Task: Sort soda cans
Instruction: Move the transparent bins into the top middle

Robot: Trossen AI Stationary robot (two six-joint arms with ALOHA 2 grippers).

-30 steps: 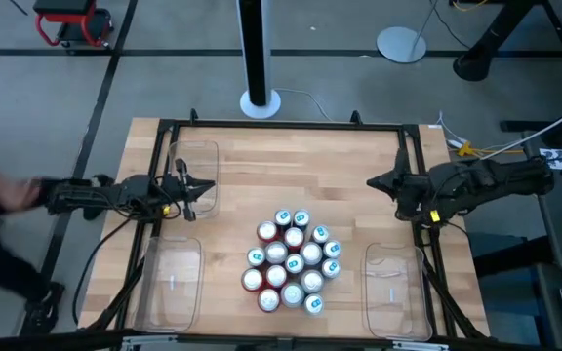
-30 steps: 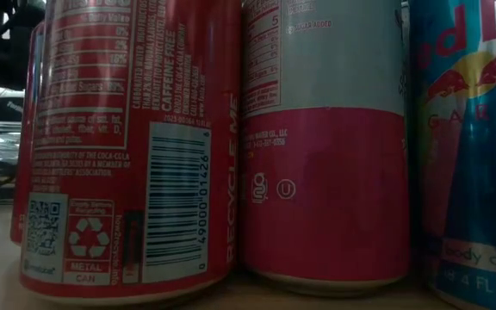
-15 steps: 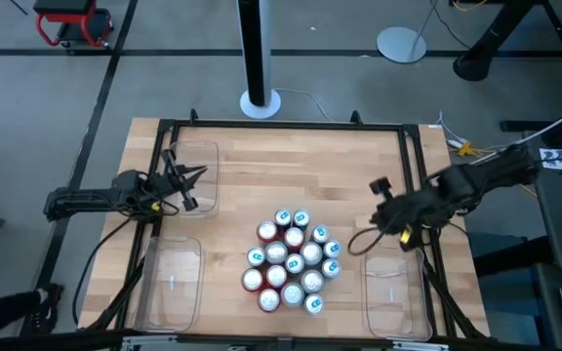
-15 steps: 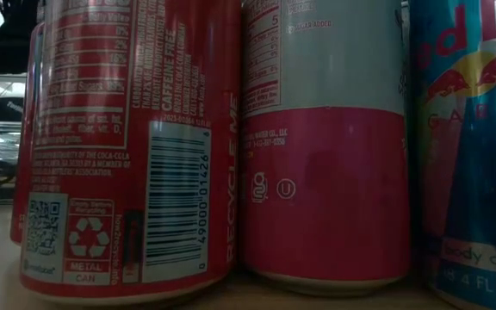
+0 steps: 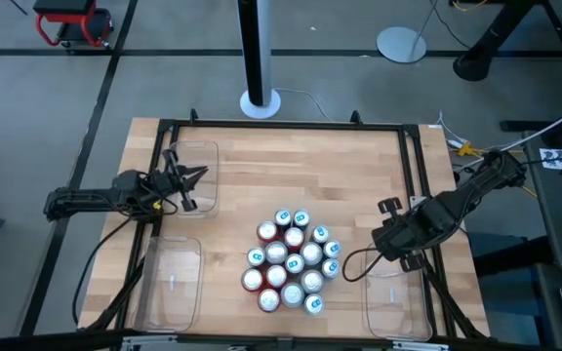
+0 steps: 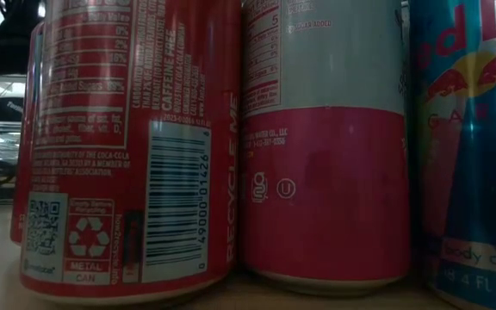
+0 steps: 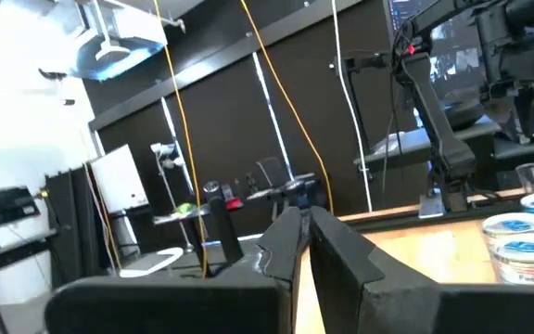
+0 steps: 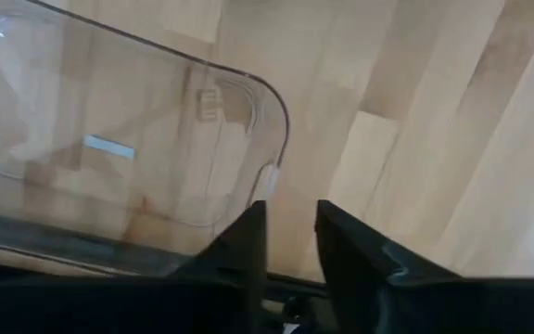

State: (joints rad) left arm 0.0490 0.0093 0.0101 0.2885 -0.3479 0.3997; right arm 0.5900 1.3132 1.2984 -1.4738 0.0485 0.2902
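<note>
Several soda cans [image 5: 294, 258] with silver tops stand upright in a tight cluster on the wooden table, near its front middle. The low view shows a red can [image 6: 127, 146], a silver-and-pink can [image 6: 325, 146] and a blue can [image 6: 472, 146] close up. My right gripper [image 5: 386, 237] hangs point down over the edge of the near right bin [image 5: 395, 288]. Its fingers [image 8: 290, 232] stand slightly open with nothing between them. My left gripper [image 5: 191, 185] waits shut [image 7: 302, 218] over the far left bin [image 5: 195, 175].
Three clear plastic bins lie on the table: far left, near left [image 5: 171, 283] and near right [image 8: 109, 139]. A black frame [image 5: 281, 125] runs around the table's edges. Bare wood lies between the cluster and the bins.
My right gripper has swung from the table's right edge toward the near edge and the cans, tipping from about level to pointing down. My left gripper has tipped up a little at the far left bin. The cans have not moved.
</note>
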